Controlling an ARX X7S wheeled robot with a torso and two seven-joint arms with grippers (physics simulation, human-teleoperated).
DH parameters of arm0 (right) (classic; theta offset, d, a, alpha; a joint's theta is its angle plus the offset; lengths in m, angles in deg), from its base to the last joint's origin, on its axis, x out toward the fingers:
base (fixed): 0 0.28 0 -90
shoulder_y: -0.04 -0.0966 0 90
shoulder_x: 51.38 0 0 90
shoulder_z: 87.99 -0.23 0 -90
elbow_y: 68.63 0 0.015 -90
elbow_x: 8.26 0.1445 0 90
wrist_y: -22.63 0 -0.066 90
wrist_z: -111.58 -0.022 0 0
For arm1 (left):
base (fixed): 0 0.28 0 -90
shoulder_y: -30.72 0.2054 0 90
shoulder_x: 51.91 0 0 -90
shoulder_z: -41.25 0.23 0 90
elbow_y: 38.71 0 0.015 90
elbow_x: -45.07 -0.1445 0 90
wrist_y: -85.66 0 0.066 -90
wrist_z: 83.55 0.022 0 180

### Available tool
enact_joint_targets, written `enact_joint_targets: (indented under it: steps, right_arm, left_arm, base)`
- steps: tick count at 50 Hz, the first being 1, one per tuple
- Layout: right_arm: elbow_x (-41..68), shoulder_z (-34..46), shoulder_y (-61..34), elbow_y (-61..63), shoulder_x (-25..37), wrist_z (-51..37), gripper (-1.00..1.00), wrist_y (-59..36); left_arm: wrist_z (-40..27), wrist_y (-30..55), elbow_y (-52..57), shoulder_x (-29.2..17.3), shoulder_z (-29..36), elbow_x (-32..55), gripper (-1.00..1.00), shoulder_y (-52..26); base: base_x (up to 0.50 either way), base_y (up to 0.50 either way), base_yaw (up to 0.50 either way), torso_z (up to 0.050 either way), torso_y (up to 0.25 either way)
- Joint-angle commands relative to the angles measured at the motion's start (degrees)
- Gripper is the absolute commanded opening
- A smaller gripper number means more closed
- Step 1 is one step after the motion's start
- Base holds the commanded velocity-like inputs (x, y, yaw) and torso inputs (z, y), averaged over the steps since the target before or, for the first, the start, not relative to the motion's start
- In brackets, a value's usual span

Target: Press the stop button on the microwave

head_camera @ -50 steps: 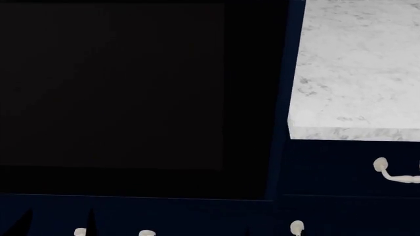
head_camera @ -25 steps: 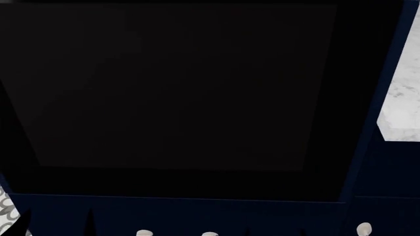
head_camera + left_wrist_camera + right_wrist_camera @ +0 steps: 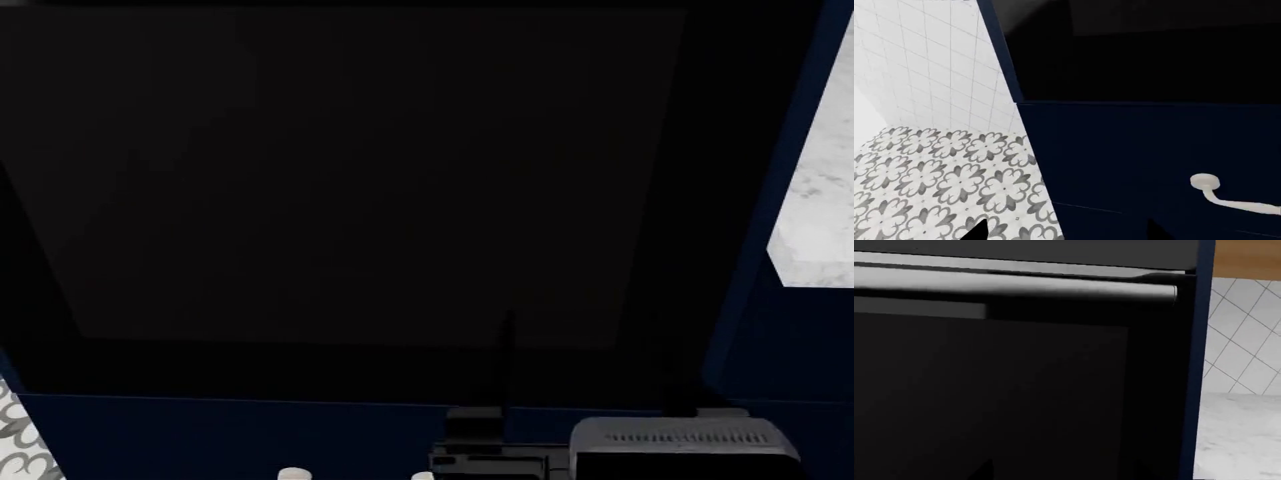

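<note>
Dark cabinet fronts fill my head view, with part of my right arm [image 3: 681,445] nearest me at the lower edge. Beyond it I see a large black glass panel [image 3: 347,180], and a sliver of marble counter [image 3: 817,200] at the far right. My left wrist camera shows patterned floor tiles [image 3: 941,180] and a white cabinet handle [image 3: 1227,195]. My right wrist camera faces a black door with a grey bar handle [image 3: 1014,286]. I cannot see the microwave's stop button, nor tell whether either gripper is open.
</note>
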Motion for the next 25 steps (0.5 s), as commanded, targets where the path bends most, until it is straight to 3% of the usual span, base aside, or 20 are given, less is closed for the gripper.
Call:
enact_joint_targets:
  steps: [1, 6, 12, 25]
  right_arm:
    - [0.31, -0.08, -13.11, 24.5, 2.25, -3.59, 1.0, -23.15]
    - [3.48, -1.53, -27.24, 30.08, 0.96, -3.76, 1.0, -38.27]
    - [10.5, -3.88, -42.93, 28.85, -0.02, -5.82, 1.0, -49.38]
    - [9.33, -1.22, -70.74, -1.09, -0.89, -0.19, 1.0, -48.32]
  left_arm:
    - [4.49, -3.73, -39.56, 0.03, -10.77, -3.39, 1.0, -4.15]
    - [4.9, 1.37, -39.56, 0.61, -16.55, -6.42, 1.0, -1.0]
    - [4.9, 1.37, -39.56, 0.61, -16.55, -6.42, 1.0, -1.0]
    - [4.9, 1.37, -39.56, 0.61, -16.55, -6.42, 1.0, -1.0]
  base:
    - [0.0, 0.0, 0.0, 0.0, 0.0]
    - [0.0, 0.0, 0.0, 0.0, 0.0]
    - [0.0, 0.0, 0.0, 0.0, 0.0]
    - [0.0, 0.0, 0.0, 0.0, 0.0]
